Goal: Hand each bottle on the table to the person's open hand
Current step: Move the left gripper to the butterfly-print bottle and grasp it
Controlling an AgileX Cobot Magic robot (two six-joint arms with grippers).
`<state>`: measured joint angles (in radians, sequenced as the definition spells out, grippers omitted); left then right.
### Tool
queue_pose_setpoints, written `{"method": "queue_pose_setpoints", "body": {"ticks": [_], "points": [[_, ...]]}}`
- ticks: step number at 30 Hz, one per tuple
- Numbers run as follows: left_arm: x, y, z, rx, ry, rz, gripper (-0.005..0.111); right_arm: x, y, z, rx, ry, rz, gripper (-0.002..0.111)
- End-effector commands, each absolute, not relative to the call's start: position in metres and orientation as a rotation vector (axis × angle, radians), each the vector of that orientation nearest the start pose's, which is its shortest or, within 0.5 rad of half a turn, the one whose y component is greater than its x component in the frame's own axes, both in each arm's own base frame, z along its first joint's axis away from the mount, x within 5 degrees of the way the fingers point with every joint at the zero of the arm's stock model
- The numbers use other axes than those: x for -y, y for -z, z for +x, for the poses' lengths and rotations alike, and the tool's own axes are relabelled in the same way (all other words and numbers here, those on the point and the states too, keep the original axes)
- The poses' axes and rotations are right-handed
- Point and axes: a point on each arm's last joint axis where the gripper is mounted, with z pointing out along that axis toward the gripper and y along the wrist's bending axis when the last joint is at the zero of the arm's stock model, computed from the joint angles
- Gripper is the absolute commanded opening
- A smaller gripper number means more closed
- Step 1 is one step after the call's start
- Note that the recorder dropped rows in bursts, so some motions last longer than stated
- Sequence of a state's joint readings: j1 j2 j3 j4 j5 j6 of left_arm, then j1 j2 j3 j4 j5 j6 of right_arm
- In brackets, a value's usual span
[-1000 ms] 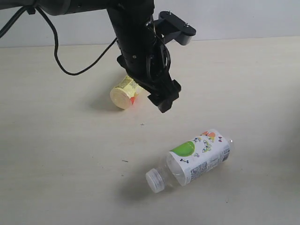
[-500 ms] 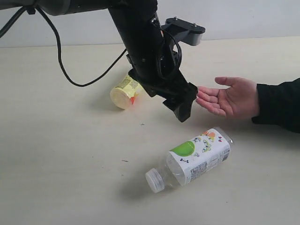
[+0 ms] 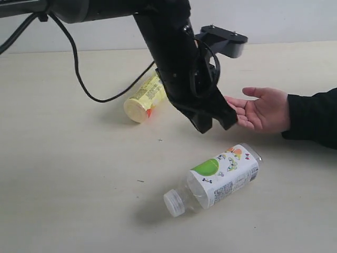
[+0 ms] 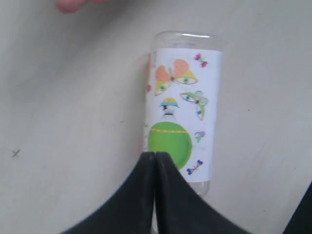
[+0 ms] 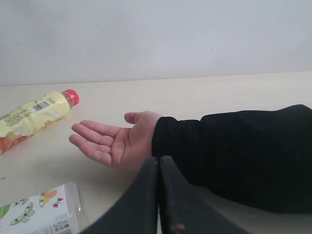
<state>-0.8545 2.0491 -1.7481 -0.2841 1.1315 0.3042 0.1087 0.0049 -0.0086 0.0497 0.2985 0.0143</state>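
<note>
Two bottles lie on the table (image 3: pixel 63 174). A yellow bottle (image 3: pixel 146 97) lies behind my left arm, and its red cap shows in the right wrist view (image 5: pixel 34 116). A white-capped bottle (image 3: pixel 218 179) with a white-green label lies nearer the front, directly below my left gripper (image 4: pixel 155 155) in the left wrist view (image 4: pixel 183 97). That gripper (image 3: pixel 216 121) hangs shut and empty just left of the person's open hand (image 3: pixel 260 109). My right gripper (image 5: pixel 158 159) is also shut on nothing, held well above the table.
The person's black sleeve (image 3: pixel 313 118) reaches in from the right edge. A black cable (image 3: pixel 84 84) droops from the left arm over the table's back left. A pale wall (image 5: pixel 156 34) stands behind the table.
My left arm has swung right, from beside the yellow bottle to just in front of the hand. The person's hand came in from the right and now holds still, palm up.
</note>
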Motion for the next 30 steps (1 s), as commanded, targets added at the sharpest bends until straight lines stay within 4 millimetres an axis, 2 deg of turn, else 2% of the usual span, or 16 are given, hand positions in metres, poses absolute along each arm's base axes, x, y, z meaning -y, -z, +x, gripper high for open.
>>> {"method": "queue_pose_setpoints", "body": {"ticks": [1,3,8,9,20,30], "points": [[0.359,-0.243,0.244,-2.461,0.416,1.613,0.016,-0.007,-0.189,0.054,-1.769,-0.132,-0.050,0.000],[0.363,-0.243,0.239,-2.466,0.410,1.603,0.032,-0.007,-0.189,0.054,-1.769,-0.132,-0.050,0.000],[0.371,-0.232,0.236,-2.500,0.413,1.568,0.100,-0.007,-0.189,0.054,-1.769,-0.130,-0.051,0.000],[0.373,-0.228,0.237,-2.507,0.412,1.561,0.105,-0.007,-0.189,0.054,-1.769,-0.130,-0.051,0.000],[0.385,-0.177,0.248,-2.532,0.351,1.570,0.104,-0.007,-0.189,0.054,-1.769,-0.130,-0.051,0.000],[0.387,-0.148,0.250,-2.587,0.318,1.599,0.104,-0.007,-0.189,0.054,-1.769,-0.132,-0.050,0.000]]}}
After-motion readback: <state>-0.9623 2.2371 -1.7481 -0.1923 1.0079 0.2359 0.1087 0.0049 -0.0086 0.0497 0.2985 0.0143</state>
